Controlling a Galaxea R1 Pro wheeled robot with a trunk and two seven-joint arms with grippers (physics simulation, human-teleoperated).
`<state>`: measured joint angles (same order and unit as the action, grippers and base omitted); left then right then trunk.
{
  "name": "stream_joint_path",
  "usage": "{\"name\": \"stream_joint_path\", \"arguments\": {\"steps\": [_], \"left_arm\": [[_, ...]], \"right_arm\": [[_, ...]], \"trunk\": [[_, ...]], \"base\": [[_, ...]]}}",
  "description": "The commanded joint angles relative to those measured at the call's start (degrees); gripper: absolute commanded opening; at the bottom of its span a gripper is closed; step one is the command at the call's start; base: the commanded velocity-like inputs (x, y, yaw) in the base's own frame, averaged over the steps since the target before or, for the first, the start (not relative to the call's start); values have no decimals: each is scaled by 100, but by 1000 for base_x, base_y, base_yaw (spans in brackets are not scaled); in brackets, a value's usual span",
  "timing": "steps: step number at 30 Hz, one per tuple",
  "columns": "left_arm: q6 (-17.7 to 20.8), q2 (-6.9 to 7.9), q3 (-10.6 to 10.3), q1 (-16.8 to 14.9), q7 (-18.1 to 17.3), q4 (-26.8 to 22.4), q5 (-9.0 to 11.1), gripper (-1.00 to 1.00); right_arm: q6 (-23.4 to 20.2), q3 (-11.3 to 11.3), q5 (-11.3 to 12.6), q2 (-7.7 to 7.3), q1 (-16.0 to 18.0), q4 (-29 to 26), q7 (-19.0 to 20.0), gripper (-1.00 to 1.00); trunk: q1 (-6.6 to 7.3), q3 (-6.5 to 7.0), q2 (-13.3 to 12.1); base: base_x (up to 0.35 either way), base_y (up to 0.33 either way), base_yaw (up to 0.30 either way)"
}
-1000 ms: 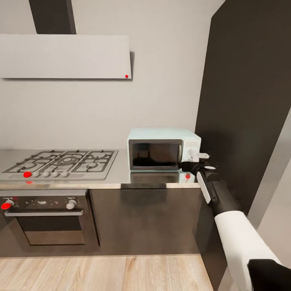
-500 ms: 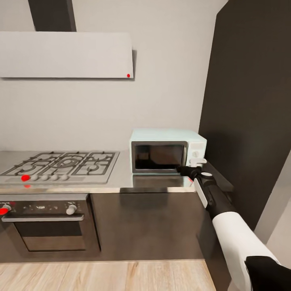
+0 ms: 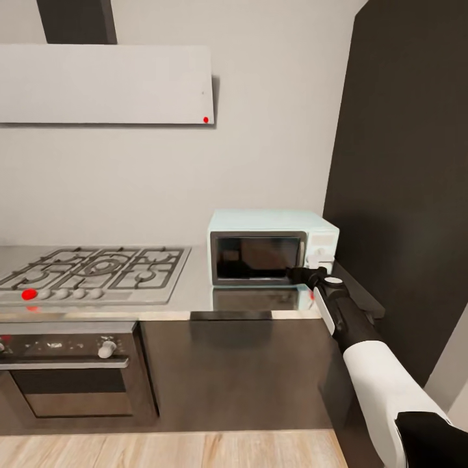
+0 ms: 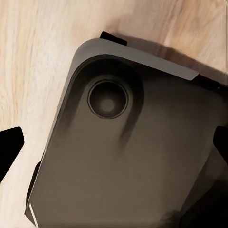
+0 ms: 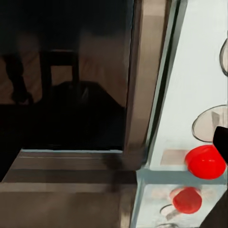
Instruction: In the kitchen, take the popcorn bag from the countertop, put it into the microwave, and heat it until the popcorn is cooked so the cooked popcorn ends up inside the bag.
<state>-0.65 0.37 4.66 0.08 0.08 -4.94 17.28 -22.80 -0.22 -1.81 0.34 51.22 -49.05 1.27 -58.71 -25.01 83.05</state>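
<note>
Fingers first: on our right gripper (image 3: 300, 274) we cannot tell whether they are released or clenched, since the head view gives just a dark tip pressed close to the lower right corner of the microwave (image 3: 273, 247) door, and the right wrist view looks past them at the dark glass, the steel door edge and a red button (image 5: 205, 161) on the pale control panel. Our left gripper (image 4: 114, 156) hangs low over the wooden floor (image 4: 33, 57) beside the robot's own dark base (image 4: 128, 152); black finger edges show far apart at the sides, so we read it as released and empty.

We see no popcorn bag on the countertop (image 3: 195, 286) or in a hand, and the glass is too dark to show what lies inside. The door looks closed, so we judge we are at the starting step, near that red button.

What could go wrong: the tip sits between the door seam and the panel, so a slightly off push could land on the frame and nudge the light microwave back, or toward the gas hob (image 3: 97, 273), and heat nothing
</note>
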Motion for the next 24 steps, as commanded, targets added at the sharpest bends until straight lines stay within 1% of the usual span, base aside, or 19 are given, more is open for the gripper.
{"name": "stream_joint_path", "arguments": {"steps": [1,9,13,21,24], "left_arm": [[-5,-2,44,1,1,-7,-5,100],[-6,6,44,1,1,-12,-5,100],[-6,7,44,1,1,-15,1,100],[-6,-1,51,1,1,-15,3,100],[-6,-2,46,1,1,-15,3,100]], "right_arm": [[-32,-3,-18,1,2,-9,13,100],[48,-13,-5,-5,2,-9,18,100],[99,-13,22,-49,2,-3,13,100],[113,-24,36,-52,2,5,-10,100],[124,-30,39,-52,2,8,-25,100]], "trunk": [[-2,-6,3],[-2,-6,3],[-2,-6,3],[-2,-6,3],[-2,-6,3]], "base": [[103,0,0],[16,0,0],[0,0,0],[3,0,0],[192,0,0]]}}
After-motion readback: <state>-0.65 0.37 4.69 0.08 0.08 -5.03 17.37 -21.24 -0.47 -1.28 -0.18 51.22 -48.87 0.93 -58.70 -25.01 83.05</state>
